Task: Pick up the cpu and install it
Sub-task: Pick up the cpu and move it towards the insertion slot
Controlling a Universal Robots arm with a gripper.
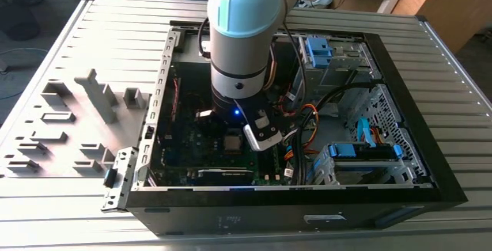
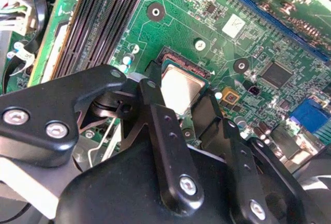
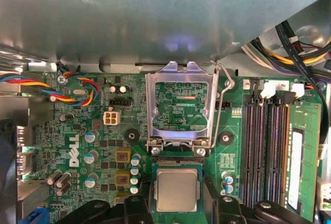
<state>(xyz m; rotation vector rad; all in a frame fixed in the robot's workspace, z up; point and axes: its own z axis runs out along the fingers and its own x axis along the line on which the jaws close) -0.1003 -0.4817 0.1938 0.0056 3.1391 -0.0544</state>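
The cpu (image 3: 177, 190) is a small square chip with a pale silver top. It is held flat just above the socket on the green motherboard (image 3: 77, 182), inside the open computer case (image 1: 400, 90). My gripper (image 3: 179, 204) reaches down over it, and its black fingers (image 3: 138, 209) sit tight against two opposite edges of the chip. The second wrist view shows the cpu (image 2: 178, 85) between the same fingers (image 2: 158, 120). In the exterior view the cpu (image 1: 231, 143) is a pale square just below my wrist. The socket's metal load plate (image 3: 153, 110) stands flipped up, with its wire lever (image 3: 222, 105) raised.
Long memory slots (image 3: 261, 151) and one memory stick (image 3: 302, 157) run beside the socket. Coloured fan wires (image 3: 77, 87) cross the board's other side. Drive bays with blue latches (image 1: 361, 150) and cable bundles (image 1: 307, 130) fill the case's right half. Grey fixtures (image 1: 92, 98) stand on the table.
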